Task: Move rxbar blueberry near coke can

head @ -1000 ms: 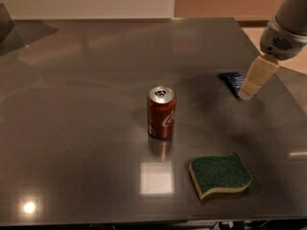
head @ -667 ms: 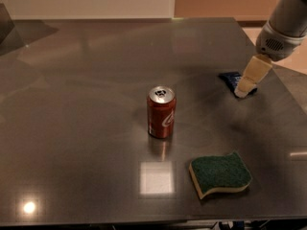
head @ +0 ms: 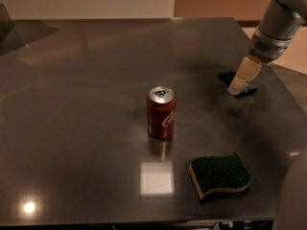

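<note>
**Surface** (head: 86, 104): dark, glossy and flat, filling most of the camera view. It shows a square patch of reflected light in front of the can and a small round glint near the front left corner.

**Can** (head: 161, 112): red, with white script on its side and a silver top. It stands upright near the middle of the surface, apart from every other item.

**Snack bar** (head: 225, 75): a small, flat, dark blue wrapper. It lies on the surface towards the far right edge, well apart from the can and to the can's right and rear. Only two dark parts show, one on each side of the tool, and the middle is covered.

**Tool** (head: 237, 89): pale cream and slanted down to the left. It is low over the snack bar, with its tip at or just above the wrapper. Contact cannot be made out. Whether the tool is spread, pressed together or pinching the bar cannot be told from this angle.

**Arm** (head: 273, 28): a grey-white rounded housing that enters from the upper right corner and carries the tool at its lower end.

**Sponge** (head: 219, 174): dark green on top with a yellow underside and a wavy outline. It lies flat near the front right of the surface, in front of and to the right of the can, and well apart from the snack bar.
</note>
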Motion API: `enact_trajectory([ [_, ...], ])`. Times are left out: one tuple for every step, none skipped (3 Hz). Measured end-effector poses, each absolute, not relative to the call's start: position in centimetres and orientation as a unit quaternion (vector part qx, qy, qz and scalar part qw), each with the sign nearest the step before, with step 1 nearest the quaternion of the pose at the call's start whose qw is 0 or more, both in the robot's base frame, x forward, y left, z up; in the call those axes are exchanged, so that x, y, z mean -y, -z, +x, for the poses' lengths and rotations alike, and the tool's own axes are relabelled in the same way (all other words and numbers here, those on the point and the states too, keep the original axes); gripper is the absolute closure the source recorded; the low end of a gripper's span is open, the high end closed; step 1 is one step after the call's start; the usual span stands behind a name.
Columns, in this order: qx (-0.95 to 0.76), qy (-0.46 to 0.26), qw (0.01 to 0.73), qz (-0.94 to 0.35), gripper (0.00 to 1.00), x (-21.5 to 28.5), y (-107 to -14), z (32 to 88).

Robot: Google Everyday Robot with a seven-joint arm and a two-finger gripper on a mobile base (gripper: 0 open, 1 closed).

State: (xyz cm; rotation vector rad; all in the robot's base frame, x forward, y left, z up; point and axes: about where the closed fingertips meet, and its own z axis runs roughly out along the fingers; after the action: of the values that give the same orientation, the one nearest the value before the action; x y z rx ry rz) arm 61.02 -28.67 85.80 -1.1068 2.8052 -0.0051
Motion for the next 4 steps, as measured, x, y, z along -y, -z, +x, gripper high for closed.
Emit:
enact_trajectory([
  [-0.935, -0.012, 0.044, -0.351, 0.00, 28.8, -84.3, 61.9],
  [-0.940, -0.024, 0.031, -0.338, 0.00, 28.6, -83.0, 62.6],
  [-0.943, -0.030, 0.022, -0.331, 0.00, 28.5, -81.9, 63.0],
  [-0.944, -0.034, 0.018, -0.327, 0.16, 28.4, -81.4, 63.3],
])
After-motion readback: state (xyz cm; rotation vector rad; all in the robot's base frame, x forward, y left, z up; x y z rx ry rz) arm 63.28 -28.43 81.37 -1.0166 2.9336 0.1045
